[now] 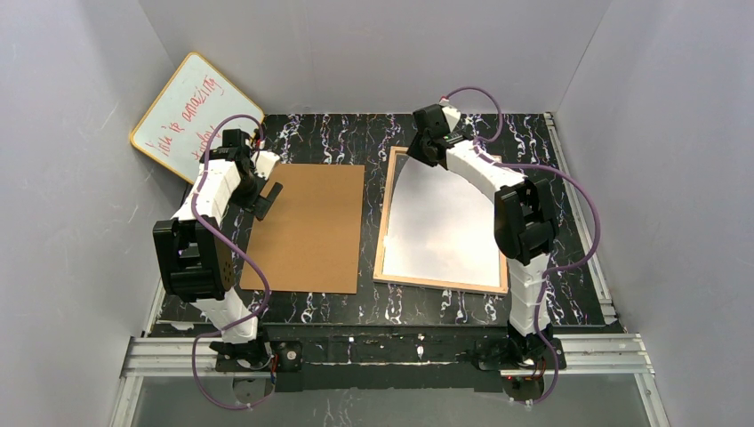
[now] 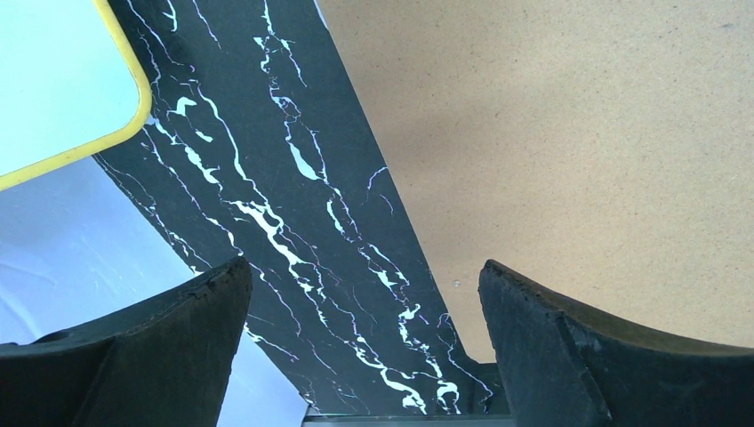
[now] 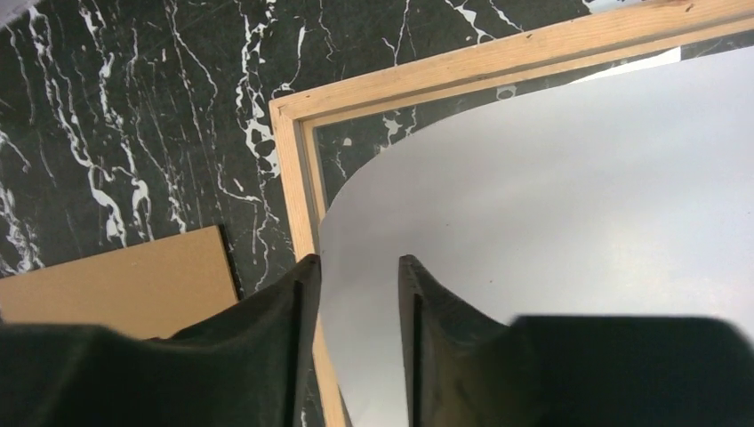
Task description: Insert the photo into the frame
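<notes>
Hovering at the photo (image 3: 551, 222) edge, the right claw (image 3: 354, 262) stands narrowly parted, empty.

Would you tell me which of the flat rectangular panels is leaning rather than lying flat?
The yellow-rimmed whiteboard with red writing, propped up at the far left; the brown board and the wooden frame lie flat.

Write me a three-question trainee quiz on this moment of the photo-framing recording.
1. True or false: the photo lies white side up over the frame.
2. Which hand hovers near the frame's far left corner? A: left. B: right.
3. Fill in: the left hand is open above the table's edge of the brown ____.
Key: 1 true; 2 B, the right hand; 3 board.
</notes>
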Available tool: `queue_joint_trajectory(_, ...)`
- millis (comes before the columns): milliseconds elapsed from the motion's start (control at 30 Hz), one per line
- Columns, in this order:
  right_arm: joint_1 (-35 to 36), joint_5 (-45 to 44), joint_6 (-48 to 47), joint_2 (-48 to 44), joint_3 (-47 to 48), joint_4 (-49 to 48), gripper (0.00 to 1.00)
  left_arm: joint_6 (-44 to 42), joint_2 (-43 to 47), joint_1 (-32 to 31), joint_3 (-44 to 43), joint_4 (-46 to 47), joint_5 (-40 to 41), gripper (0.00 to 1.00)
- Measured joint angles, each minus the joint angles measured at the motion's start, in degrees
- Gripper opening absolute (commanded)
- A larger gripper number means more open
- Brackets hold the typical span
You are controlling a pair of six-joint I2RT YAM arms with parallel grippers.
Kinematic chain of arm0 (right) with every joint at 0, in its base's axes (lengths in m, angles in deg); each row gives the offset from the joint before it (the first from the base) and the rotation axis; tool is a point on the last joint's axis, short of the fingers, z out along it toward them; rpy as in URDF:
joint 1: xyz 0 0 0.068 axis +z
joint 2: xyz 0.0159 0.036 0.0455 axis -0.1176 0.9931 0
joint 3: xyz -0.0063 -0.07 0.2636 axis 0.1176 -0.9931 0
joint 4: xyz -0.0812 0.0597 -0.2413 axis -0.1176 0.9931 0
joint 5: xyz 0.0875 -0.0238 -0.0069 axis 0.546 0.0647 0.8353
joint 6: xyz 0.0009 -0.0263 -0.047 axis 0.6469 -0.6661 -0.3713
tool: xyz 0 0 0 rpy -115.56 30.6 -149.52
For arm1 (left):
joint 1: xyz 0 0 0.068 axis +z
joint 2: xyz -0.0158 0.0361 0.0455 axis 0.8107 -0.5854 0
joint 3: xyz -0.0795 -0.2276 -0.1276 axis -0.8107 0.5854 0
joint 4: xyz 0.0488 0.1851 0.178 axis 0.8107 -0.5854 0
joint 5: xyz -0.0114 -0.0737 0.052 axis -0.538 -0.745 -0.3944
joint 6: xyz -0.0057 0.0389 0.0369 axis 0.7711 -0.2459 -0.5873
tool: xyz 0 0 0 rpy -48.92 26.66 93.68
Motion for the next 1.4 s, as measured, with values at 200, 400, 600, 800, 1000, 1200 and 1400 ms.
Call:
queue_joint_trajectory(200, 0.0, 1.09, -0.44, 0.04, 1.33, 1.75, 0.95, -0.2, 0.0, 0.0, 0.0, -0.02, 0.17, 0.98)
queue_joint_trajectory(400, 0.0, 1.14, -0.79, -0.02, 1.9, 1.6, 0.99, -0.79, 0.0, 0.0, 0.0, -0.09, 0.92, 0.98)
queue_joint_trajectory(600, 2.05, 1.99, 0.13, -2.03, 0.22, 1.29, 0.99, -2.03, -0.94, 0.2, -1.88, -1.6, 2.16, 0.98)
queue_joint_trajectory(800, 12.74, 4.02, 2.03, -3.67, -1.31, -0.13, 0.99, -5.73, -1.53, 2.69, -3.08, -0.28, 5.18, 0.97)
queue_joint_trajectory(1000, 22.56, 5.38, 4.63, -3.1, -1.62, -0.44, 0.98, -9.38, -1.49, 5.22, 4.48, 6.16, 8.74, 0.96)
queue_joint_trajectory(1200, 24.37, 4.81, 7.19, 0.68, -2.19, -0.11, 0.97, -10.34, -1.68, 5.27, 10.36, 8.11, 8.04, 0.94)
queue_joint_trajectory(1400, 24.39, 3.21, 9.11, 0.9, -6.29, 0.13, 0.95, -9.73, -2.05, 5.25, 10.88, 10.93, 4.79, 0.96)
